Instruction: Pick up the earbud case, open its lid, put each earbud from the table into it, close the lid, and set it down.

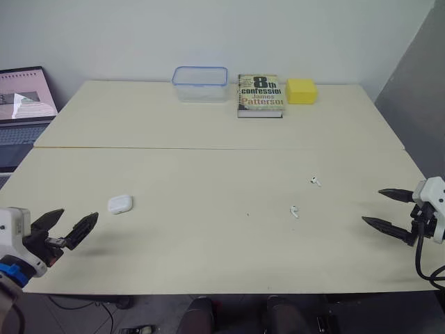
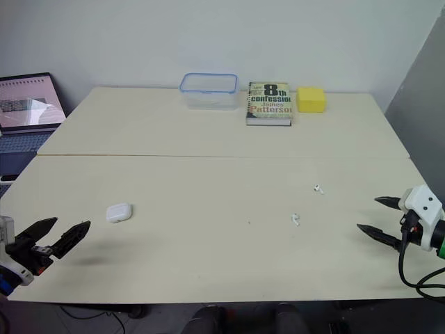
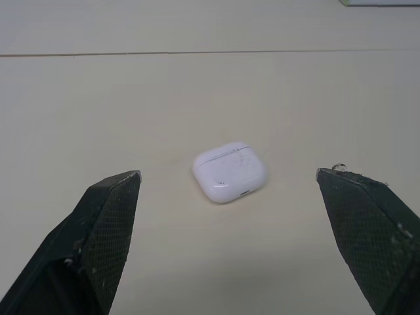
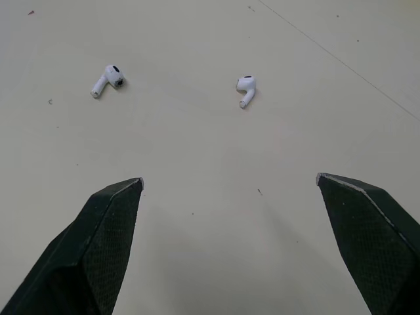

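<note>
1. Bench [image 1: 208, 167]: pale top made of two boards. They meet at a seam [image 1: 174, 147] that runs left to right across the middle.
2. Earbud case [image 1: 120, 204]: white, lid closed. It lies flat on the front-left part of the bench, on the robot's side of the seam. Nothing touches it.
3. Left gripper [image 1: 78, 214]: fingers spread wide, holding nothing. It is over the front-left edge of the bench, near the earbud case, closer to the robot and a little to the case's left. In the left wrist view the case lies ahead of the two fingertips, centred in the gap between them and clear of both.
4. Far earbud [image 1: 316, 181]: white, lying loose on the bench right of centre, on the robot's side of the seam.
5. Near earbud [image 1: 294, 211]: white, lying a little closer to the robot and slightly left of the far earbud. The two are near each other but not touching, and both are well apart from the earbud case.
6. Right gripper [image 1: 371, 206]: fingers spread wide, empty. It is by the right edge of the bench with its tips pointing toward the two earbuds, to their right and clear of both.
7. Back of the bench, left to right:
   - a clear container [image 1: 200, 83] with a blue rim;
   - a book [image 1: 260, 95] lying flat near it;
   - a yellow block [image 1: 301, 90] just beside the book.
8. Laptop [image 1: 24, 104]: open, screen lit, off the bench's far-left corner.
</note>
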Controlling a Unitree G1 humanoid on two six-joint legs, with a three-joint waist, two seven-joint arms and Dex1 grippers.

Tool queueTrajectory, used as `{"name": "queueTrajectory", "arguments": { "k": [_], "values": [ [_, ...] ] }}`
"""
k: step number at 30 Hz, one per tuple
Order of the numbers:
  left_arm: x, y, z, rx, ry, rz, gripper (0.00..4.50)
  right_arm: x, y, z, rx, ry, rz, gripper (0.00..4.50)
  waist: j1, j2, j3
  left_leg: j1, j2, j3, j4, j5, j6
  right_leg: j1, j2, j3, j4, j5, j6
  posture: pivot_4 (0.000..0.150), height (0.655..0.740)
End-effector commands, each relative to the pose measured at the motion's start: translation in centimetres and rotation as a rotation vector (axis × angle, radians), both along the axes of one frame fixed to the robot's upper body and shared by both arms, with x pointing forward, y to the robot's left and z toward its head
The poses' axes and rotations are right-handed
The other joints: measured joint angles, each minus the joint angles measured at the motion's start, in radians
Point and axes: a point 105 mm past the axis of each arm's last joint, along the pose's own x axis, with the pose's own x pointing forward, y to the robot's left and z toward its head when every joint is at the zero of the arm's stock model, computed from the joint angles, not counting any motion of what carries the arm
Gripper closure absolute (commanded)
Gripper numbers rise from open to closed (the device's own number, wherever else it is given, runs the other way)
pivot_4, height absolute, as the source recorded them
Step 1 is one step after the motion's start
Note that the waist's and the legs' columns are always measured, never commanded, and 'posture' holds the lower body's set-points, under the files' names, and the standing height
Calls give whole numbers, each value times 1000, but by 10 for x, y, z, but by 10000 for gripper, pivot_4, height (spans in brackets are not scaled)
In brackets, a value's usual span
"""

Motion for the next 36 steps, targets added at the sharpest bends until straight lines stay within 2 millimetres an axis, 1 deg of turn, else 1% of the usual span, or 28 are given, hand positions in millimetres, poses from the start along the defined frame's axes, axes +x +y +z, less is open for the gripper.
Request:
{"name": "queueTrajectory", "arguments": {
  "k": [1,2,5,8,9,10,12,14,15,18,23,25,31,36],
  "values": [
    [1,-7,10,11,-54,41,0,2,16,19,1,-48,75,654,0,0,0,0,0,0,0,0,0,0,0,0,0,0,0,1500,7400],
    [2,-10,10,14,-64,50,0,2,21,21,8,-48,90,654,0,0,0,0,0,0,0,0,0,0,0,0,0,0,0,1500,7400],
    [5,-28,5,-38,-80,96,0,1,52,34,45,-54,199,654,1,0,0,0,0,-1,1,0,0,1,0,0,1,0,1,1500,7400],
    [7,-44,-8,-89,-51,127,0,0,81,48,76,-63,300,654,3,0,0,1,0,-1,2,0,0,1,0,1,2,1,2,1500,7400],
    [7,-47,-11,-104,-44,135,0,-1,88,51,81,-65,321,654,5,0,0,1,0,-1,3,0,0,1,0,1,2,1,2,1500,7400],
    [8,-49,-15,-109,-29,146,0,-1,95,55,88,-68,347,654,8,-1,0,1,0,-1,3,0,0,1,0,0,2,1,2,1500,7400],
    [13,-46,-21,-121,-13,198,0,-2,110,62,100,-76,406,654,12,-1,0,0,-1,-1,3,0,0,1,1,-1,1,1,2,1500,7400],
    [19,-41,-29,-115,9,256,0,-2,122,68,103,-84,458,654,15,-1,0,0,-1,-1,3,0,0,1,1,-1,1,1,2,1500,7400],
    [22,-42,-32,-99,20,255,0,-1,127,70,104,-86,477,654,15,-1,0,0,-1,-1,3,0,0,1,1,-2,2,1,2,1500,7400],
    [31,-41,-38,-81,43,259,0,1,135,75,102,-90,523,654,15,-1,0,0,-2,0,3,0,0,1,2,-2,1,1,2,1500,7400],
    [43,-27,-50,-68,94,281,0,1,141,77,93,-79,570,654,15,-1,0,-1,-2,0,2,0,0,1,2,-2,0,1,2,1500,7400],
    [50,-29,-54,-80,108,272,0,0,143,77,92,-73,590,654,15,-1,0,-1,-2,0,2,0,0,0,2,-2,0,1,2,1500,7400],
    [67,-46,-65,-129,129,210,0,-1,154,80,75,-69,659,654,15,-1,0,-1,-2,0,2,0,0,0,2,-2,0,2,2,1500,7400],
    [77,-49,-70,-128,128,233,0,2,158,82,73,-69,684,654,17,0,0,-1,-2,-1,2,0,0,0,2,-2,1,2,2,1500,7400]
  ]
}}
